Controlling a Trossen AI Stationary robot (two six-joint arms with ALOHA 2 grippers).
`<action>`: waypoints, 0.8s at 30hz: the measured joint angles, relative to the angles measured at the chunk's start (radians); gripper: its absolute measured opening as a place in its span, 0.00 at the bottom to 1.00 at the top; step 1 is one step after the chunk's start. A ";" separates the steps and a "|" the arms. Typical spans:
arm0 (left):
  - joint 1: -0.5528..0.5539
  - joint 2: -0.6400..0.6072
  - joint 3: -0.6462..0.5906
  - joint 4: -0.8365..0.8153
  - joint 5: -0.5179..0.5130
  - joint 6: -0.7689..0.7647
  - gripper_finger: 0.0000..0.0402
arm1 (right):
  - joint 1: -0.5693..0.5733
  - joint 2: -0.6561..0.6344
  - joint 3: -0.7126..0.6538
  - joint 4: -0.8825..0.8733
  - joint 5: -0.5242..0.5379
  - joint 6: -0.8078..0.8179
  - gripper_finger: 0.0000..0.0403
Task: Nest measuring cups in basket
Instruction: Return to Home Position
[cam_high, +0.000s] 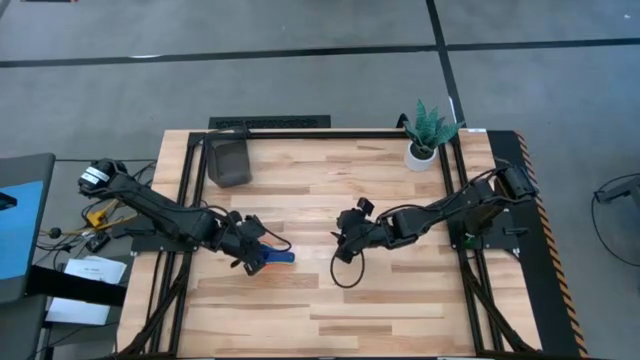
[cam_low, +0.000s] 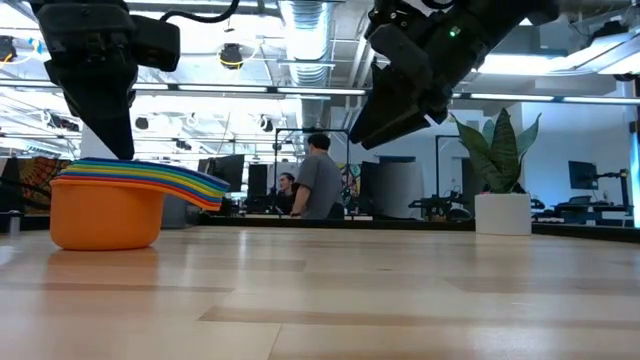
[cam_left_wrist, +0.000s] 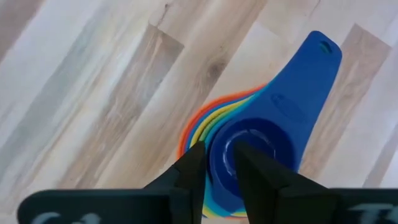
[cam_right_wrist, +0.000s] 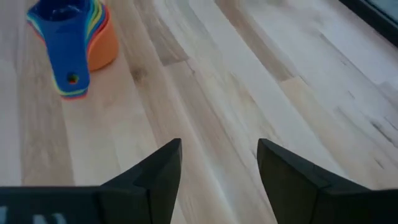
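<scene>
The measuring cups (cam_high: 270, 257) are nested in one stack on the table left of centre. The orange cup (cam_low: 105, 215) is at the bottom and the dark blue cup (cam_left_wrist: 273, 124) on top. Their handles (cam_low: 185, 180) fan out together toward the table's right. My left gripper (cam_left_wrist: 217, 155) comes down on the stack and is shut on it. My right gripper (cam_right_wrist: 217, 162) hangs open and empty above the table's middle (cam_high: 345, 238), to the right of the stack. The dark basket (cam_high: 228, 160) stands at the far left of the table. My left gripper has one finger (cam_left_wrist: 249, 165) inside the dark blue cup's bowl and the other finger (cam_left_wrist: 189, 168) outside on the nested rims (cam_left_wrist: 202, 134). It holds the walls on the side away from the handles. The fingers point down from above. The stack stands upright with the orange cup's bottom on the table.
A white pot with a green plant (cam_high: 425, 135) stands at the far right. A black cable loop (cam_high: 345, 275) hangs below my right arm. Bare wood lies between the stack and the basket. People show in the room beyond the table (cam_low: 315, 180).
</scene>
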 joint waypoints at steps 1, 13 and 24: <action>-0.005 0.000 0.000 0.000 -0.014 0.005 0.18 | 0.000 0.000 0.000 0.000 0.000 0.000 0.58; -0.050 0.000 0.002 -0.001 -0.074 0.015 0.18 | 0.000 0.000 0.000 0.000 0.000 -0.001 0.58; -0.066 -0.001 0.106 -0.058 -0.175 0.182 0.18 | 0.000 0.000 0.000 0.001 0.000 -0.001 0.58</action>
